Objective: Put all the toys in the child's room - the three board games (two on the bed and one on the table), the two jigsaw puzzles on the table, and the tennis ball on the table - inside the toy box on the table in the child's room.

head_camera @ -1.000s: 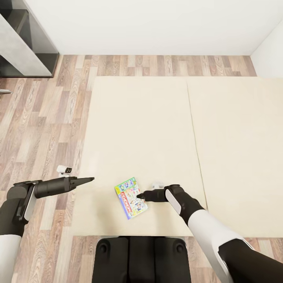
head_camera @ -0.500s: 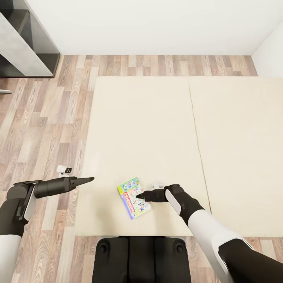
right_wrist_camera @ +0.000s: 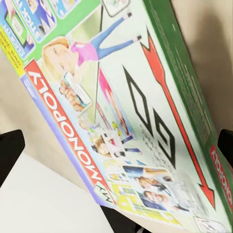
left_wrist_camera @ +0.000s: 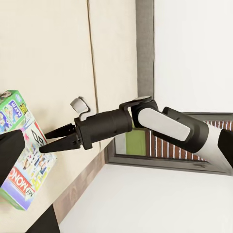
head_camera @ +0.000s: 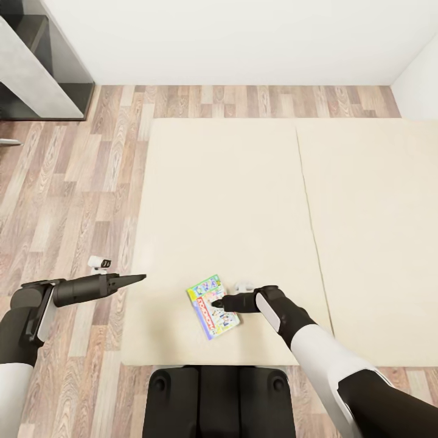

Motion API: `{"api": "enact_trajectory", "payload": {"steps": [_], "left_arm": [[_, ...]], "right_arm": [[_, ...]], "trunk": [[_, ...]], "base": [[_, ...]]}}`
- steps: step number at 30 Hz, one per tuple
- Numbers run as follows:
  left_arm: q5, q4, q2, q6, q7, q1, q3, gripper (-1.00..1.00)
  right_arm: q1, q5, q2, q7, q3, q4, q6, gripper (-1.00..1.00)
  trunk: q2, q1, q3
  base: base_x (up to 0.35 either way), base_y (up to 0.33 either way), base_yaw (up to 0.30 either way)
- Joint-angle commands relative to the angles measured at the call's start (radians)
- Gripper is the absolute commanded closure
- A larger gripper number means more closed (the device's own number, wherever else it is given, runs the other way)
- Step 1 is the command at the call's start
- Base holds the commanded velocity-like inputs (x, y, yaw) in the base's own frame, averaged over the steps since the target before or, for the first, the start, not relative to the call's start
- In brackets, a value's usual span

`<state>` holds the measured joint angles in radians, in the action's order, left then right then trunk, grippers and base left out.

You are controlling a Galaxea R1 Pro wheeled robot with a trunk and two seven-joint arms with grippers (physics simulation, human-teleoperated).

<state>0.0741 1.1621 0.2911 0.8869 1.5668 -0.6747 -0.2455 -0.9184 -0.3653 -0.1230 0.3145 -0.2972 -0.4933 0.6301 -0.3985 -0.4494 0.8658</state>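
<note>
One board game (head_camera: 212,306) lies flat on the bed (head_camera: 243,201), near its front edge and a little left of the seam between the two mattress halves. Its lid is bright green and blue with a red band; the right wrist view reads "MONOPOLY" on that box (right_wrist_camera: 121,111), seen at a slant with the beige bed around it.

Going left to right in the head view: a dark shelf unit (head_camera: 36,67) stands in the far left corner against the white wall (head_camera: 231,36), on the wood floor (head_camera: 67,194). The left gripper (head_camera: 141,278) hangs over the floor right at the bed's left edge, well apart from the game, its fingers spread wide open, seen edge-on, with nothing between them. Next comes the game, then the right gripper (head_camera: 216,302), reaching in from the right with its tips over the box's right part. The left wrist view shows this right gripper (left_wrist_camera: 46,140) from the side: its two fingers are spread wide apart, the tips just over the game (left_wrist_camera: 22,155), holding nothing. Whether the tips touch the lid I cannot tell. Right of the arm, the bed's other half runs out to the side wall.
</note>
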Motion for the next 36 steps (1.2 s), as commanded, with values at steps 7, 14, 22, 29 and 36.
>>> {"api": "enact_trajectory", "payload": {"steps": [7,14,22,29,36], "left_arm": [[0.000,0.000,0.000,0.011,0.004,0.000,0.000,-1.00],[0.000,0.000,0.000,0.011,0.004,0.000,0.000,-1.00],[0.000,0.000,0.000,0.011,0.004,0.000,-0.001,-1.00],[0.000,0.000,0.001,0.011,0.004,0.000,-0.002,-1.00],[0.000,-0.001,0.000,0.011,0.004,0.000,-0.002,-1.00]], "right_arm": [[0.000,0.000,0.000,0.001,-0.002,-0.001,0.003,-1.00],[0.000,0.000,0.000,0.001,-0.003,-0.001,0.003,-1.00],[0.000,0.000,0.000,0.001,-0.003,-0.001,0.003,-1.00],[0.000,0.000,0.000,0.001,-0.003,-0.001,0.003,-1.00],[0.000,0.000,0.000,0.001,-0.003,-0.001,0.003,-1.00]], "trunk": [[-0.002,-0.001,0.001],[-0.002,-0.001,0.001],[-0.002,-0.001,0.001],[-0.002,-0.001,0.001],[-0.002,-0.001,0.001]], "base": [[0.000,0.028,0.000],[0.000,0.053,0.000],[0.000,0.029,0.000],[0.000,0.046,0.000],[0.000,0.090,0.000]]}}
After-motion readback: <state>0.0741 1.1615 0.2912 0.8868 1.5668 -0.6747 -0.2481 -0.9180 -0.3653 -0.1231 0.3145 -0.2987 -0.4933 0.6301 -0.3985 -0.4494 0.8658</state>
